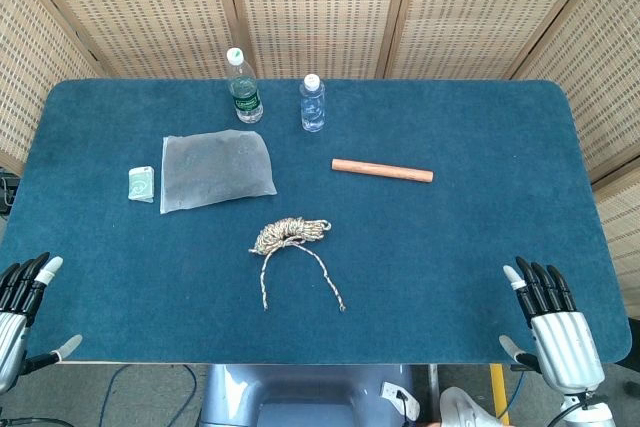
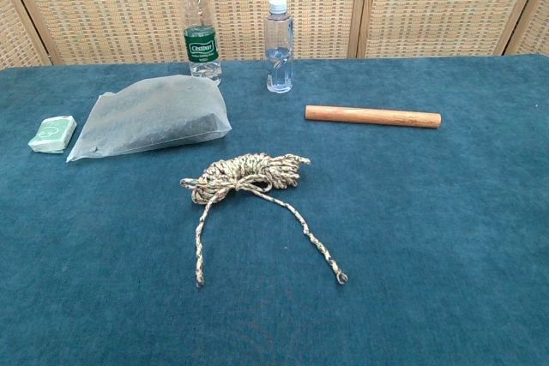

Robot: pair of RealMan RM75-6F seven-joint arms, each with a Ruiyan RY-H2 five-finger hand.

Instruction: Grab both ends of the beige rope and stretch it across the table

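Both robot hands, left robot hand (image 1: 22,292) and right robot hand (image 1: 552,322), are empty with fingers spread. Between them lies the beige rope (image 1: 290,235); beyond it a wooden stick (image 1: 382,170), plastic bag (image 1: 216,169) and 2 bottles (image 1: 243,87).

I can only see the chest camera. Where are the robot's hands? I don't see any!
Observer: Both wait at the near table edge. The left hand is at the left corner, holding nothing.
Operator: And the other one?
Observer: The right hand is at the right corner, fingers apart, empty too.
Operator: Are they touching the rope?
Observer: No. The bundled beige braided rope lies mid-table between them, with blue cloth on either side.
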